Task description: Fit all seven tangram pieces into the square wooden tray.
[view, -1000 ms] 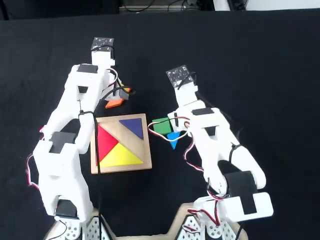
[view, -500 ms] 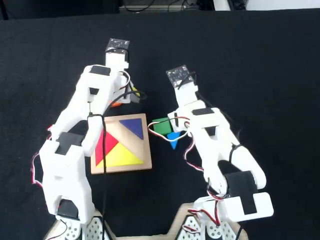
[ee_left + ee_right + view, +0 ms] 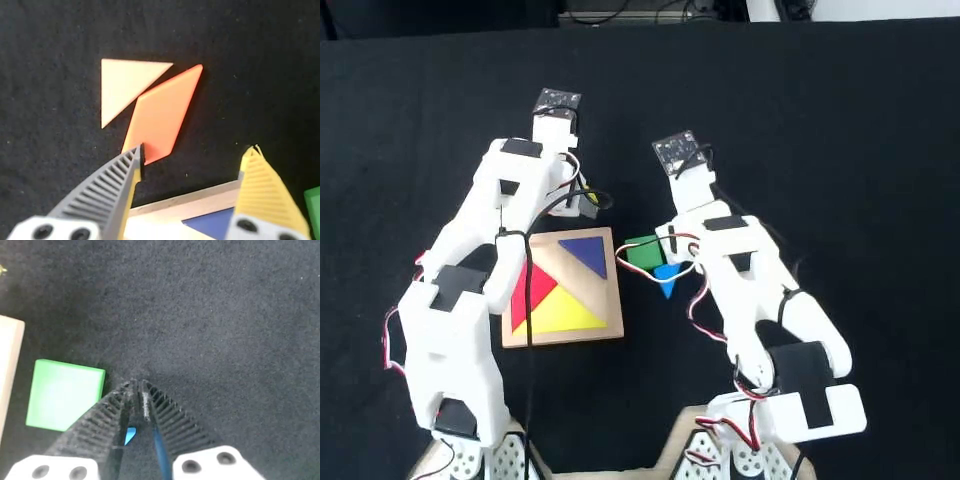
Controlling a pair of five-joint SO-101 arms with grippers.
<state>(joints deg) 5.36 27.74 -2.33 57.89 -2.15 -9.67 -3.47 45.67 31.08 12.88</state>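
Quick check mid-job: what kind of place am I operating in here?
Probably a robotics lab bench: a black cloth-covered table, a white left arm and white right arm side by side, loose cables at its far edge.

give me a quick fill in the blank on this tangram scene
1. The dark blue triangle lies ___ the square wooden tray.
2. The ___ parallelogram lies beside the pale yellow triangle.
3. The left end effector is ___ over that parallelogram.
4. The right end effector is ___ beside the green square.
Missing: inside; orange; open; shut.
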